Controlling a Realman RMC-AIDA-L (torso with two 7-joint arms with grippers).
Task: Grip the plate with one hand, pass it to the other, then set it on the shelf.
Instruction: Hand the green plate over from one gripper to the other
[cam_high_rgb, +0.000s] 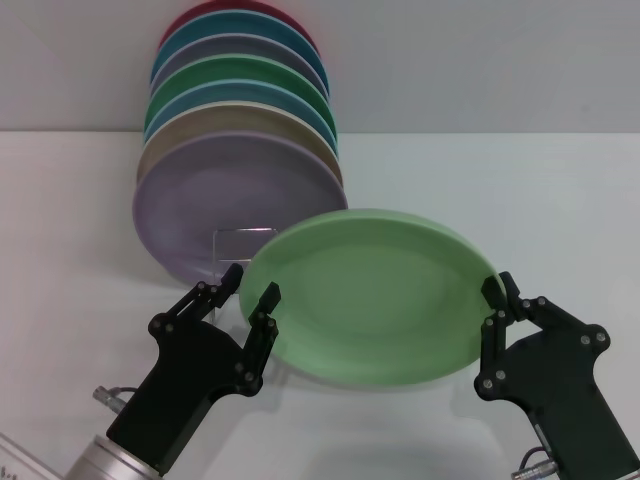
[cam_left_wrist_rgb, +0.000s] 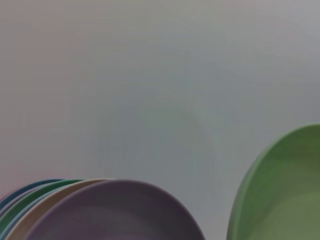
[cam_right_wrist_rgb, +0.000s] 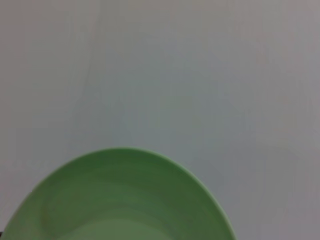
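1. the plate (cam_high_rgb: 375, 300) hangs tilted above the white table (cam_high_rgb: 70, 260) and fills the space between the left gripper (cam_high_rgb: 253, 283) and the right gripper (cam_high_rgb: 497, 290).
2. behind it, a row of standing plates (cam_high_rgb: 235, 140) blocks the far left side; the lilac plate (cam_high_rgb: 225, 205) stands at the front of this row.
3. the shelf (cam_high_rgb: 243, 240) shows only in a narrow gap between the lilac plate and the green one.
4. right of the row, the table surface is open.
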